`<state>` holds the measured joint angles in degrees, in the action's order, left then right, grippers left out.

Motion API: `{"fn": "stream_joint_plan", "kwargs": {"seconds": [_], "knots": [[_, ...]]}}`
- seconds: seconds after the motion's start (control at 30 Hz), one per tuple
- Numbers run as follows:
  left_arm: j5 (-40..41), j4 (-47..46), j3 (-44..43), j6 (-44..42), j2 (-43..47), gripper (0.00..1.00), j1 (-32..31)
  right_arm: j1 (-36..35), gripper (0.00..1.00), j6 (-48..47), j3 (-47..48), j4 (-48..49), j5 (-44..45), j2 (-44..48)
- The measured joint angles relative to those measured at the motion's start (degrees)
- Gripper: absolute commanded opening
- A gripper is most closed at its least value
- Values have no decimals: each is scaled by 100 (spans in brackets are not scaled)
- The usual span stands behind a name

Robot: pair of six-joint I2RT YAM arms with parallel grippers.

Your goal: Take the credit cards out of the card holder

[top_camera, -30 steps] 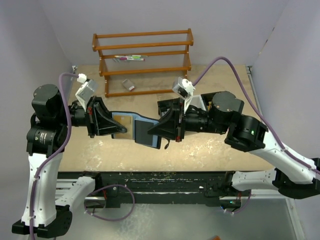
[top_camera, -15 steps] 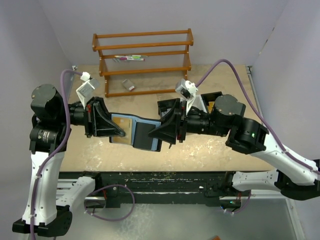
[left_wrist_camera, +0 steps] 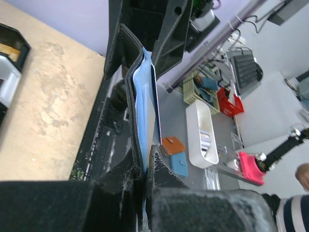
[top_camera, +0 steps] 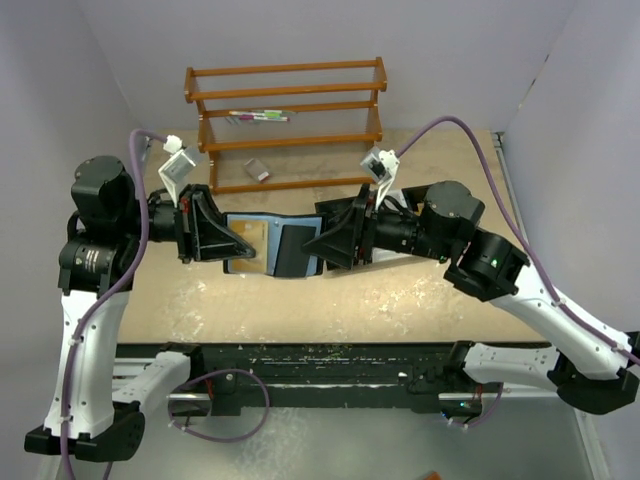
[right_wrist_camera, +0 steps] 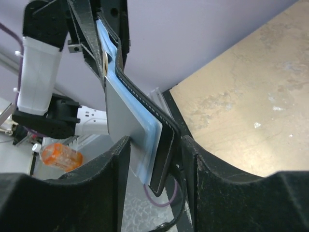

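Note:
The card holder (top_camera: 272, 246) hangs open above the table between my two grippers, black outside, blue-grey lining up. My left gripper (top_camera: 238, 246) is shut on its left half, where an orange-tan credit card (top_camera: 246, 238) shows in a slot. My right gripper (top_camera: 313, 246) is opening around the right half, which shows a dark panel. In the left wrist view my gripper (left_wrist_camera: 145, 166) pinches the card holder's edge (left_wrist_camera: 141, 96). In the right wrist view my gripper (right_wrist_camera: 157, 162) has the black flap and blue lining (right_wrist_camera: 163, 145) between its jaws.
A wooden rack (top_camera: 285, 125) stands at the back of the table (top_camera: 300, 300), with pens (top_camera: 258, 117) on a shelf. A small grey-white block (top_camera: 257, 170) lies under it. Purple walls close in left, right and behind.
The left gripper has barely moved; the right one has shifted its end of the card holder a little toward the rack. It was tilted, lower at its right end; now it lies level between them.

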<state>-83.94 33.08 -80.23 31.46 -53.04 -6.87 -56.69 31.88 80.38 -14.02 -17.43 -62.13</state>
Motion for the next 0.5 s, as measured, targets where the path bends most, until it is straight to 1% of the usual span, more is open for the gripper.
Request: {"fn": "stream_joint_plan", "kwargs": {"seconds": [0.07, 0.2, 0.33, 0.4, 0.47, 0.5], "knots": [[258, 542, -234, -507, -133, 0, 0, 157, 51, 101, -142, 94, -28, 50], [507, 1113, -337, -1036, -225, 0, 0, 236, 63, 302, -352, 439, -291, 59], [599, 1370, -345, -1266, -240, 0, -2, 236, 65, 584, -715, 1082, -804, -20], [640, 1458, -358, -1344, -240, 0, -2, 236, 62, 713, -848, 1360, -992, -114], [686, 1541, -369, -1427, -240, 0, -2, 236, 52, 787, -916, 1504, -1121, -190], [726, 1596, -380, -1482, -243, 0, -2, 236, 44, 813, -933, 1558, -1176, -214]]}}
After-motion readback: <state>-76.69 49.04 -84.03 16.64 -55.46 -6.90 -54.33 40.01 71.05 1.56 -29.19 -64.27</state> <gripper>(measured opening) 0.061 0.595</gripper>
